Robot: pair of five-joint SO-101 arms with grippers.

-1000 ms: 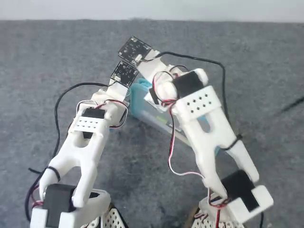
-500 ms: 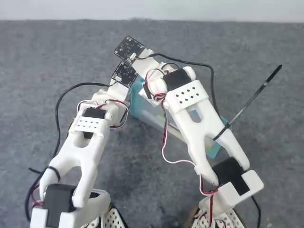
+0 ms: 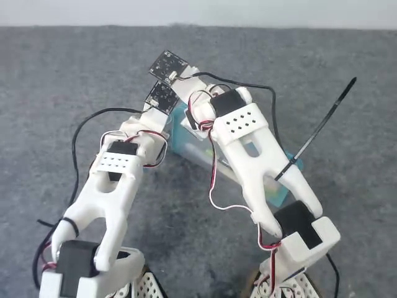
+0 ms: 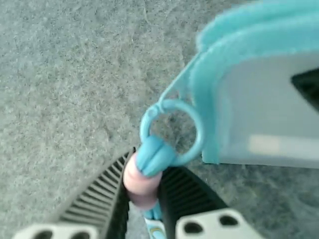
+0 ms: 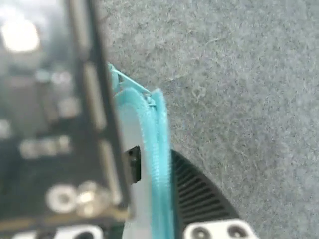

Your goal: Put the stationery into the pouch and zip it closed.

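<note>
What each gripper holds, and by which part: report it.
Left gripper clamps the pink pull tab on the zipper ring of the pouch. Right gripper pinches the pouch by its zippered edge.

Overhead; wrist close-ups sharing pouch [image 4: 259,99]

Close up on the pouch [image 5: 158,129]: turquoise, seen edge-on w/ zip teeth running along the rim & a thin teal strip sticking off the far end. The right gripper [image 5: 152,162] has it pinched, w/ the ribbed black finger [image 5: 192,191] flat against the zip side & a dark bit showing thru the see-thru wall on the other. A blurry circuit board [image 5: 55,124] crowds in just beside the pouch. Grey carpet [image 5: 239,74] underneath.
</note>
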